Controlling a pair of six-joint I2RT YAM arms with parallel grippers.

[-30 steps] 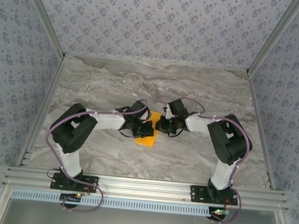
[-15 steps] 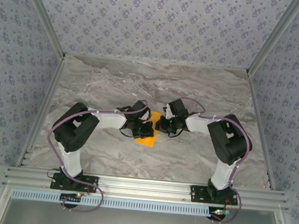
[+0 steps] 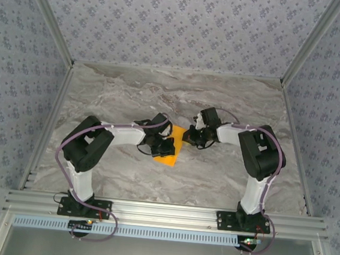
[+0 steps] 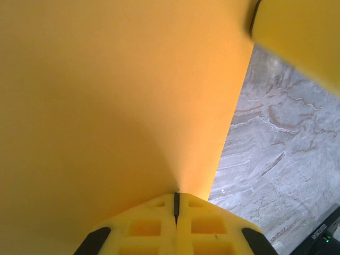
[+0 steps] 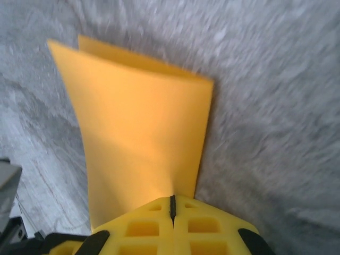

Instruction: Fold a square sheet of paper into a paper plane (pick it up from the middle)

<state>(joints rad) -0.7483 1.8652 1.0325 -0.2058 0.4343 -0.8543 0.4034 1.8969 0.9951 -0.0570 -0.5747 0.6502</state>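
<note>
- Jaws of both arms meet over the orange paper (image 3: 168, 156) in the middle of the desk (image 3: 161, 96), seen from above.
- Left wrist: left jaws pinched shut on the paper's edge, sheet spreading ahead.
- Right wrist: right jaws clamped on its folded end; best to line up the edges before creasing.

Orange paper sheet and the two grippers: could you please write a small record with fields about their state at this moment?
object: thin bright-orange paper sheet
shape: bent over, two layers visible at its far edge in the right wrist view
left gripper: shut on the sheet
right gripper: shut on the sheet, from the other side
surface: grey marbled table
plane: not yet a dart shape
</note>
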